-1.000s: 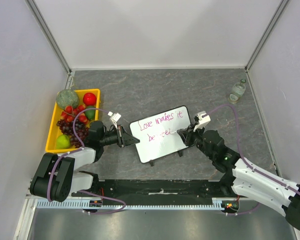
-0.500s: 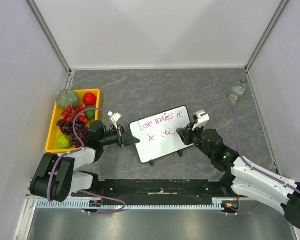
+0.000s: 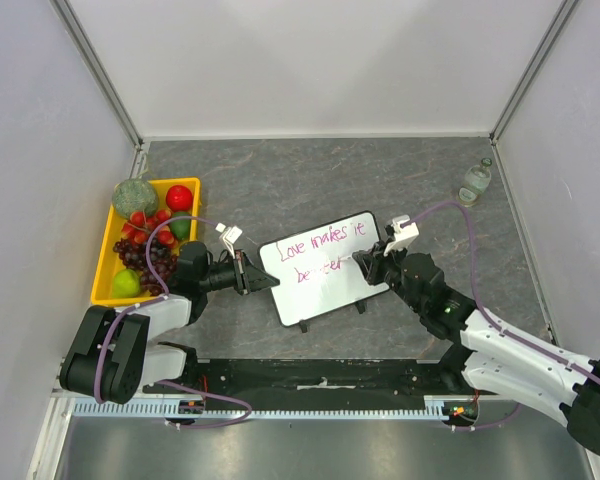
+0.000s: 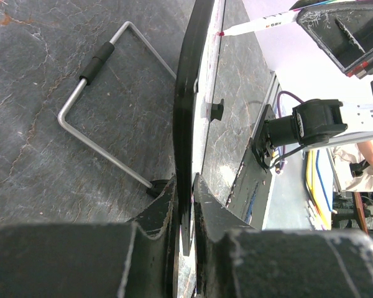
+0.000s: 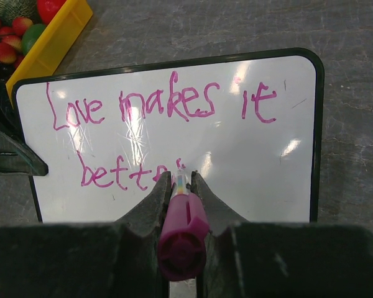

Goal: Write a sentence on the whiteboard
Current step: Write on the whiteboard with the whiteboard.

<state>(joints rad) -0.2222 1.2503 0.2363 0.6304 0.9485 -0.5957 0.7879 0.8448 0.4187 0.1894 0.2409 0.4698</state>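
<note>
Top external: left gripper (image 3: 261,279) clamps whiteboard (image 3: 325,296) left edge; right gripper (image 3: 365,264) grips marker (image 5: 181,217); yellow tray (image 3: 102,252) well left.

whiteboard (image 3: 330,290): small white rectangle; rounded corners; thin black frame; little black feet
pose: propped at a tilt, feet on its near side; wire stand behind it in the left wrist view
place: middle of the dark grey table (image 3: 280,180); right end turned farther away
state: left edge pinched by the left gripper (image 3: 258,279)
sentence (image 5: 161,105): thin pink handwriting in two lines; top reads "Love makes it"; second starts "bett", its end hidden behind the marker (image 5: 181,217)
</note>
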